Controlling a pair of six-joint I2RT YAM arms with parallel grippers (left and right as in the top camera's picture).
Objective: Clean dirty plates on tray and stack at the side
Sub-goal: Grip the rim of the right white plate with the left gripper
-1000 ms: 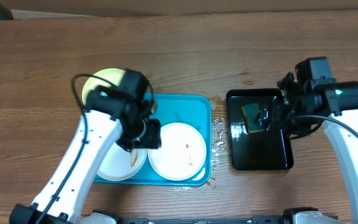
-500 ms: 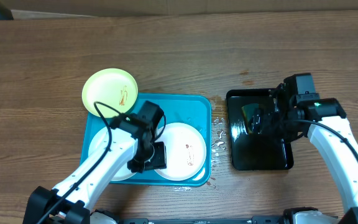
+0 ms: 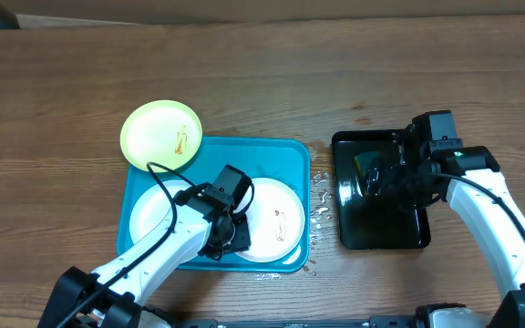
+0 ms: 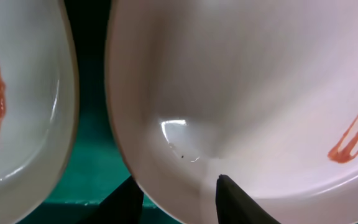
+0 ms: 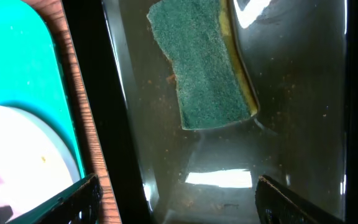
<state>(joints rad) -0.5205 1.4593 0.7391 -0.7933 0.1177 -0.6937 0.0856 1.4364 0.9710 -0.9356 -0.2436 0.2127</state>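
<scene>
The turquoise tray (image 3: pixel 272 155) holds two white plates, one on the left (image 3: pixel 158 214) and one on the right (image 3: pixel 276 219), both with brown smears. The yellow-green plate (image 3: pixel 160 135) lies at the tray's far left corner, partly over the rim. My left gripper (image 3: pixel 231 232) is open. In the left wrist view its fingers (image 4: pixel 176 202) straddle the right plate's (image 4: pixel 241 81) left rim, one under it and one inside. My right gripper (image 3: pixel 381 178) hangs open and empty (image 5: pixel 176 205) over a green sponge (image 5: pixel 204 62).
The sponge lies in shallow water in a black tray (image 3: pixel 381 228) to the right of the turquoise tray. Water drops (image 3: pixel 322 196) spot the wood between the two trays. The left white plate (image 4: pixel 17 93) lies close beside the gripper.
My left arm has moved toward the front and right, from over the left plate to the right plate's rim, uncovering the yellow-green plate. My right gripper has shifted slightly over the black tray.
</scene>
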